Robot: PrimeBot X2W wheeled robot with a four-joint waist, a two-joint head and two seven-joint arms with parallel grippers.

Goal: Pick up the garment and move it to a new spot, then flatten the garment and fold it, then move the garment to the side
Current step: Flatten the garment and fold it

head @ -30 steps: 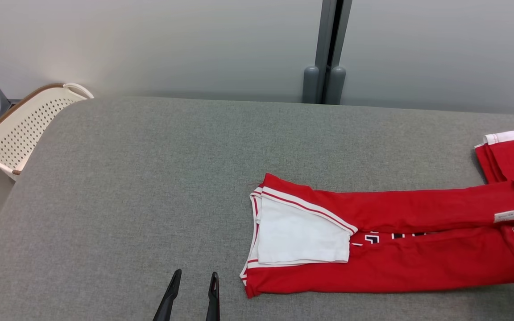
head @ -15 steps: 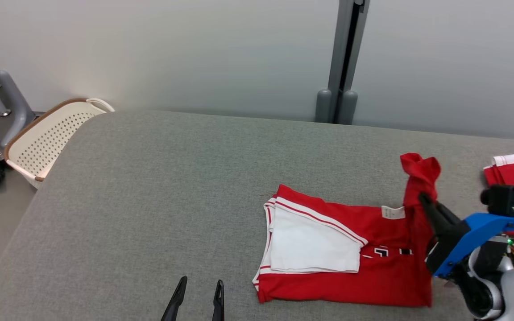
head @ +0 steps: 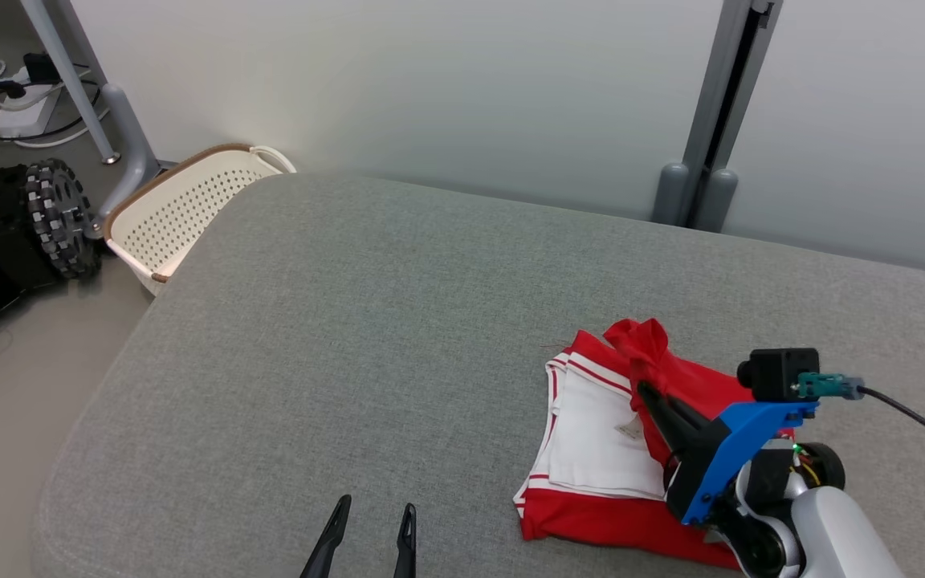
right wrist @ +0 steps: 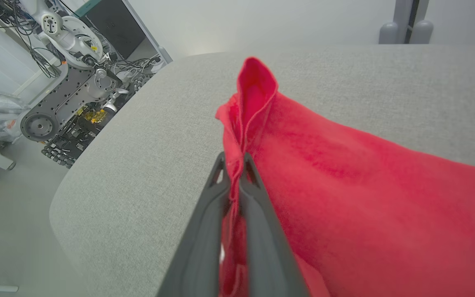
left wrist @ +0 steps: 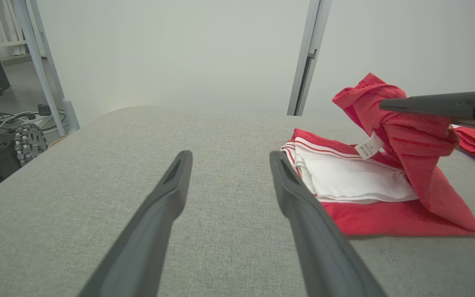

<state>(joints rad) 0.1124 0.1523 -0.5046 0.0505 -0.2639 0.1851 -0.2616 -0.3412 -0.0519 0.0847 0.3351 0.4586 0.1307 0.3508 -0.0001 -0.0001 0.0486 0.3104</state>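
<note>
A red garment [head: 591,514] with white panels and striped trim lies on the grey table [head: 366,321], toward its right side. My right gripper [head: 645,391] is shut on a bunched red end of that garment [right wrist: 258,107], held up over the white panel. A small white label [left wrist: 368,145] hangs from the lifted cloth. My left gripper [head: 372,515] stands open near the table's front edge, left of the garment [left wrist: 386,214], with nothing between its fingers [left wrist: 171,185].
A cream perforated basket [head: 181,213] sits on the floor off the table's far left corner. Beside it are a wheeled machine [head: 53,217] and cables. A grey post [head: 703,160] stands against the back wall. Another red cloth [left wrist: 474,142] lies to the right.
My right gripper has carried the garment's right end up and leftward over the white panel, doubling the cloth. The camera has turned left. My left gripper stayed open.
</note>
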